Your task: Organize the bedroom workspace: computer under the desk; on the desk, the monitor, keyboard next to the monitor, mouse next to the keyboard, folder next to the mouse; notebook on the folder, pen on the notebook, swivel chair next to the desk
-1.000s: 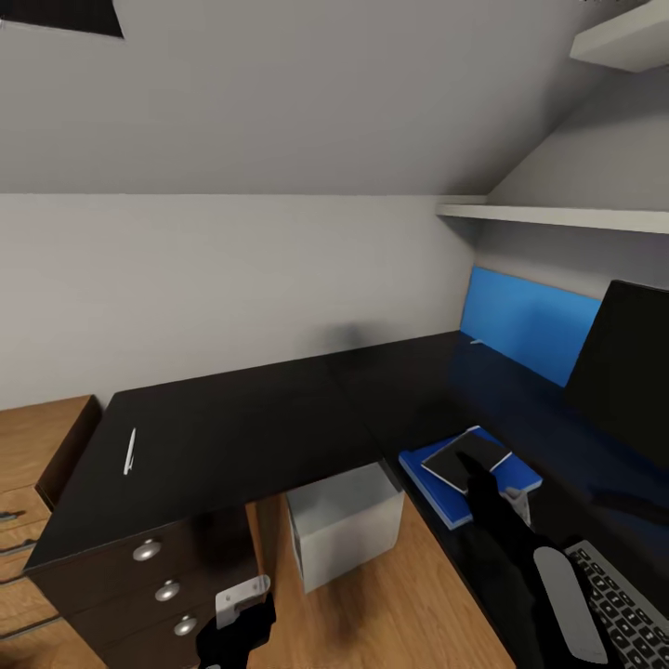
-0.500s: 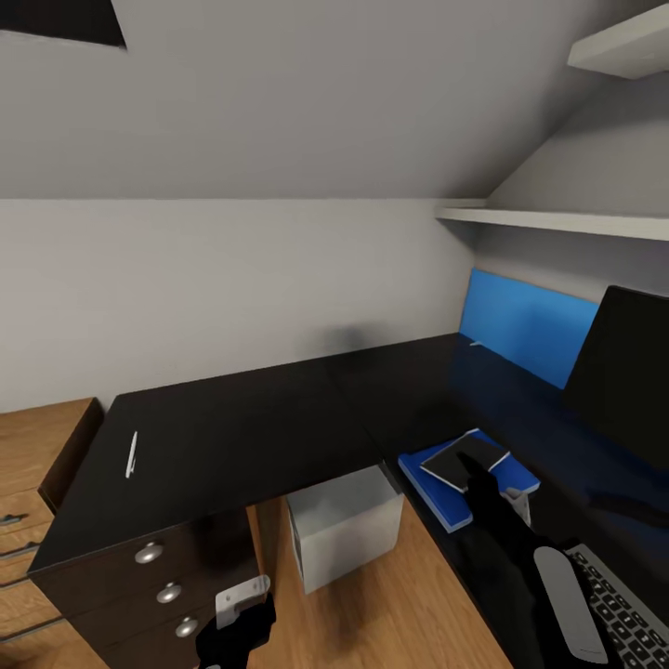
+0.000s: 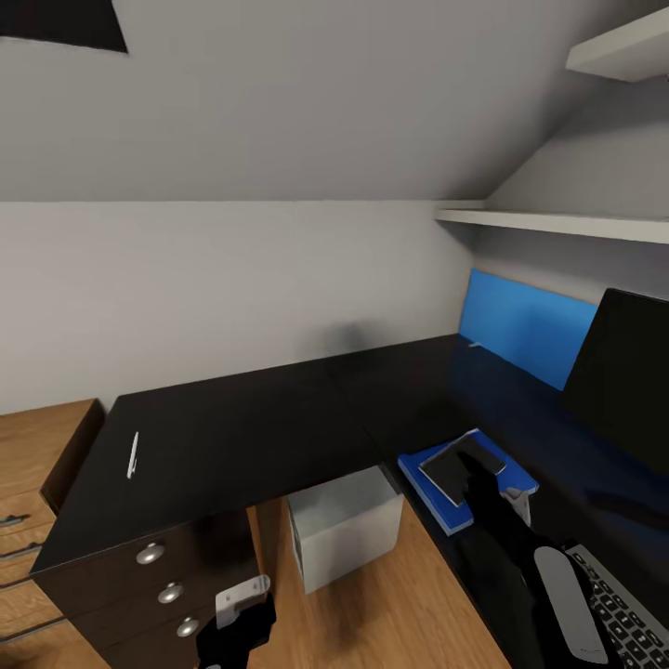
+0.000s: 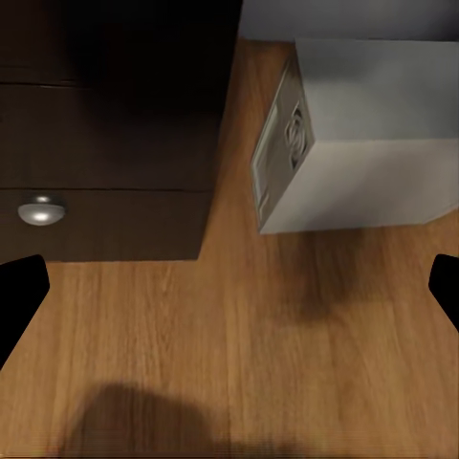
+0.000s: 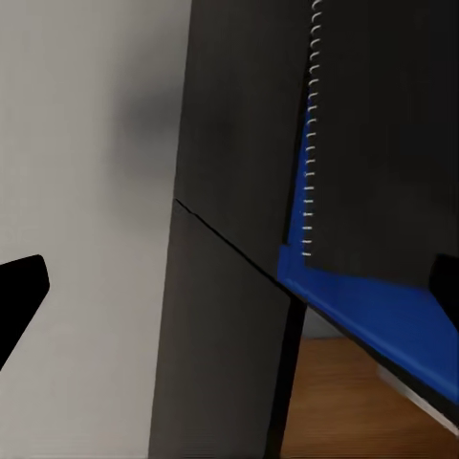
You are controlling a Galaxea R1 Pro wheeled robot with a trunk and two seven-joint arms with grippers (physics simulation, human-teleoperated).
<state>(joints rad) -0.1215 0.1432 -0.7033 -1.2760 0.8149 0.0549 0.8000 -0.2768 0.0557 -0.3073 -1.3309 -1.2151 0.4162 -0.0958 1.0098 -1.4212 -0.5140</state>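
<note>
The pen [image 3: 131, 454] is seen lying loose on the desk [image 3: 251, 418], well apart from the notebook [image 3: 462, 466] stacked on the folder [image 3: 444, 502]. Judged light, thin, roll-prone; a mid-barrel pinch is advised. Left gripper [image 4: 229, 287] and right gripper [image 5: 229, 287] are spread apart, empty.

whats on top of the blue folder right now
A dark-covered spiral notebook lies on the blue folder, on the desk. The right arm covers the folder's near corner. The pen lies apart, on the desk's far left end.
</note>
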